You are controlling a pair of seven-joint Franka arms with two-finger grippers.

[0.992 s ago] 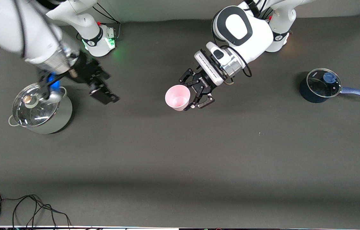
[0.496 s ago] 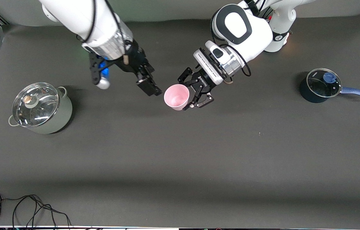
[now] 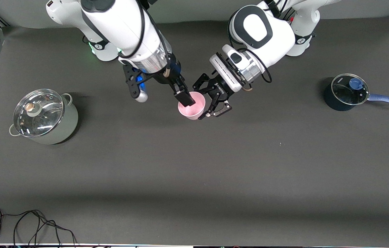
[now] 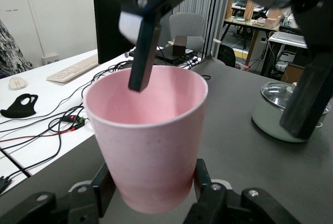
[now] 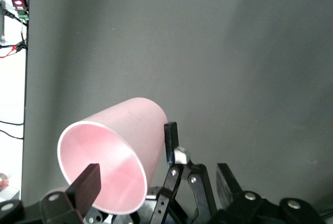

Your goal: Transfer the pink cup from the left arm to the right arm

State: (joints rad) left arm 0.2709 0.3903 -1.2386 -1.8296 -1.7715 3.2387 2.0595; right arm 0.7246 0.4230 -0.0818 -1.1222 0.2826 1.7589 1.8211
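My left gripper (image 3: 200, 103) is shut on the pink cup (image 3: 194, 108) and holds it above the middle of the table, tilted, mouth toward the right arm. In the left wrist view its fingers (image 4: 104, 185) press the cup (image 4: 148, 146) near its base on both sides. My right gripper (image 3: 186, 99) is open at the cup's rim. One slim black finger (image 4: 141, 52) reaches into the mouth and the other (image 4: 311, 91) stands well outside the wall. The right wrist view shows the cup (image 5: 122, 146), one right finger (image 5: 87, 185) before its mouth, and the left claw's linkage (image 5: 182, 182).
A steel pot with a glass lid (image 3: 42, 117) stands toward the right arm's end of the table. A dark blue saucepan with a glass lid (image 3: 348, 92) stands toward the left arm's end. A black cable (image 3: 25, 224) lies at the table's near edge.
My right arm has swung from over the steel pot across to the cup, and one finger now sits at the cup's mouth. My left gripper has kept the cup almost still.
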